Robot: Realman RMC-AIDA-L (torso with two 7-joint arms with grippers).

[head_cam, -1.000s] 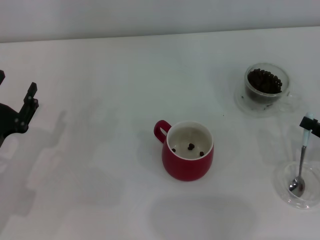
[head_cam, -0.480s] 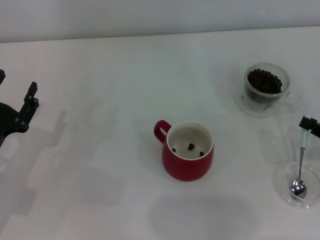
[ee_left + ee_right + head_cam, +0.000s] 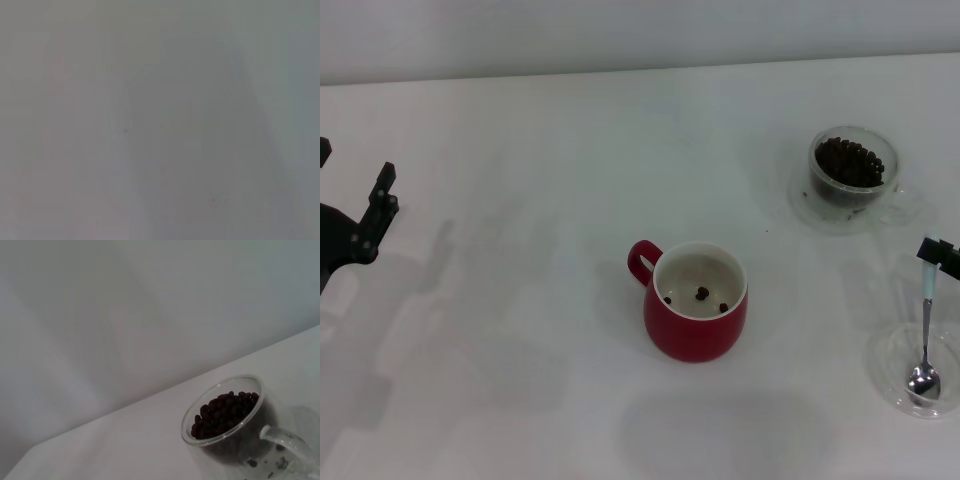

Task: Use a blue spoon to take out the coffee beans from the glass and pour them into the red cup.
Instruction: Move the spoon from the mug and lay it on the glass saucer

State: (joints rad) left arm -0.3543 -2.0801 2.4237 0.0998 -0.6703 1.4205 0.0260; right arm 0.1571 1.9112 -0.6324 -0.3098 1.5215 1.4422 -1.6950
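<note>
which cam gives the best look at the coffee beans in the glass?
Right wrist view: the coffee beans fill the glass up close. Head view shows them small and far. Left wrist view shows none.

Red cup (image 3: 695, 315) holding three beans, glass (image 3: 853, 175) heaped with coffee beans (image 3: 850, 160), blue-handled spoon (image 3: 925, 340) upright.

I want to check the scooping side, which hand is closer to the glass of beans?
The right hand: it sits at the table's right edge, just in front of the glass, holding the spoon. The left hand is parked far across at the left edge.
</note>
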